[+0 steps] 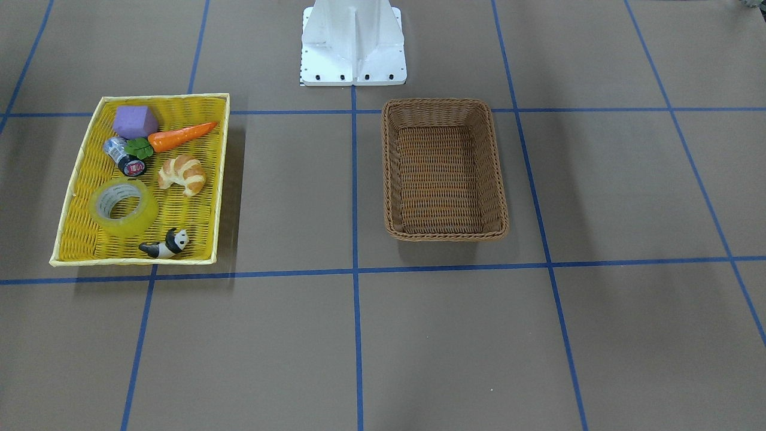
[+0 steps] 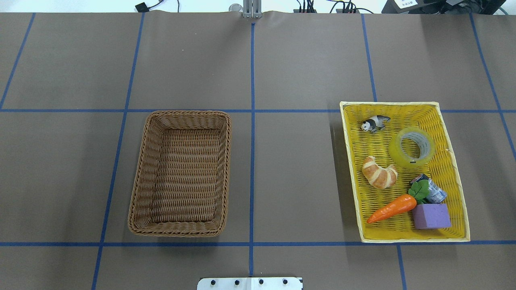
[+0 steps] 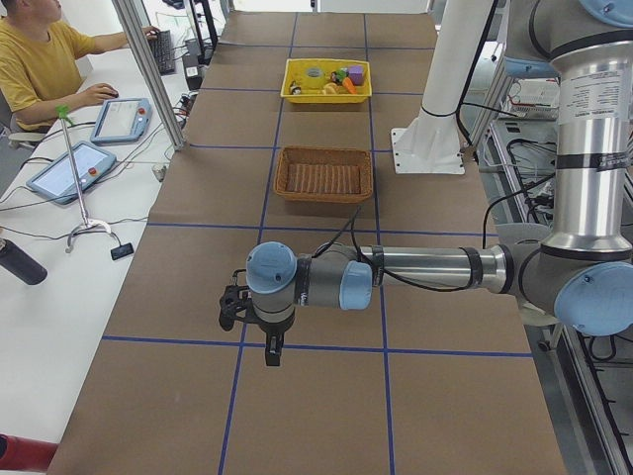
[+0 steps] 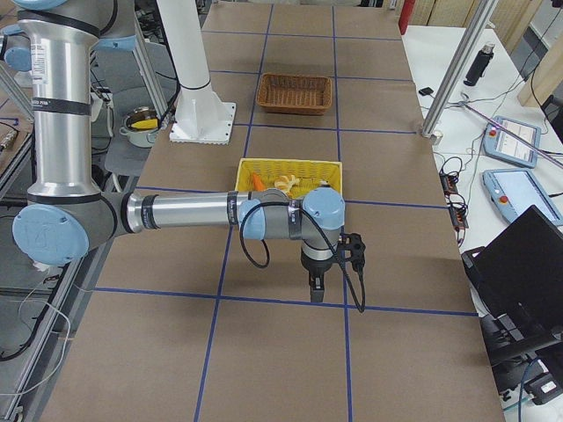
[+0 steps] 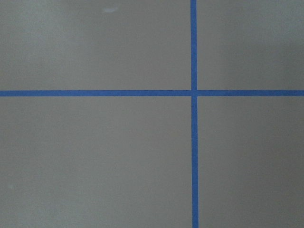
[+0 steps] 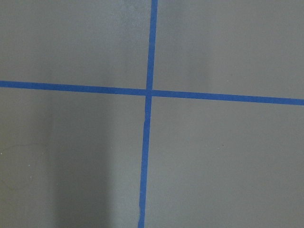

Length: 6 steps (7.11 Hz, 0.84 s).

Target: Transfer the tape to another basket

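Tape (image 2: pixel 412 148): flat on its side, hole upward, in the yellow woven tray (image 2: pixel 387 104), in the half away from the robot's base; near the tray's outer long wall.
Neighbours of the tape: panda figure (image 2: pixel 375 123) beyond it, croissant (image 2: pixel 379 173) towards the table's middle, black-capped silver cylinder (image 2: pixel 433 191) on the robot's side; apart from all three.
Rest of the tray: toy carrot (image 2: pixel 393 208) with its green leaves against the cylinder, purple block (image 2: pixel 431 216) in the corner nearest the robot, just beside the carrot's leafy end.
Basket (image 2: pixel 139 177): brown wicker, deep, upright on the robot's left half of the table (image 2: pixel 282 60), well apart from the tray, with a blue line (image 2: pixel 252 72) between them; woven floor in full view.
Left gripper (image 3: pixel 272 354): pointing straight down over a crossing of blue lines, well apart from the basket and beyond it from the tray; fingers apart or together, impossible to tell from the side view.
Right gripper (image 4: pixel 317 290): pointing straight down just past the tray's outer side, above a blue line; opening likewise impossible to tell.
Wrist views: brown table and crossing blue lines only.
White pedestal (image 1: pixel 353 42): at the table's robot edge, between basket and tray.
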Tool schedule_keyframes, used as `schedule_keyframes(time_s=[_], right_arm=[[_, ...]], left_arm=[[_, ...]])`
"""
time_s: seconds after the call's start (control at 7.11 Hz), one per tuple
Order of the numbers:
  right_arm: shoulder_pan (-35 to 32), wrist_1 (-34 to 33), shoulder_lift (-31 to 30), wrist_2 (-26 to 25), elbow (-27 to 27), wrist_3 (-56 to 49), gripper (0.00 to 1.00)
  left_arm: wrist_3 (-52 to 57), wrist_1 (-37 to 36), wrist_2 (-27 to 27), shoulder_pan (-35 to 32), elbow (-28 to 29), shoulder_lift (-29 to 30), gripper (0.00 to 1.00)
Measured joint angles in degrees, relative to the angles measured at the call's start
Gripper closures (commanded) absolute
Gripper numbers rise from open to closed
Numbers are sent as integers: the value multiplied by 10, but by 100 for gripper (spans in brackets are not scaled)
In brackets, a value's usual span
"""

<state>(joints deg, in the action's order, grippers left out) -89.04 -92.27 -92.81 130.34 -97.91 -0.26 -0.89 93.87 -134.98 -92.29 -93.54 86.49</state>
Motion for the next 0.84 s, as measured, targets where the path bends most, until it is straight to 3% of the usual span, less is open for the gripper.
schedule_keyframes(time_s=[0.84], right_arm=[[0, 0, 7, 1, -10, 1, 0]], left_arm=[[-4, 4, 2, 0, -4, 2, 1]])
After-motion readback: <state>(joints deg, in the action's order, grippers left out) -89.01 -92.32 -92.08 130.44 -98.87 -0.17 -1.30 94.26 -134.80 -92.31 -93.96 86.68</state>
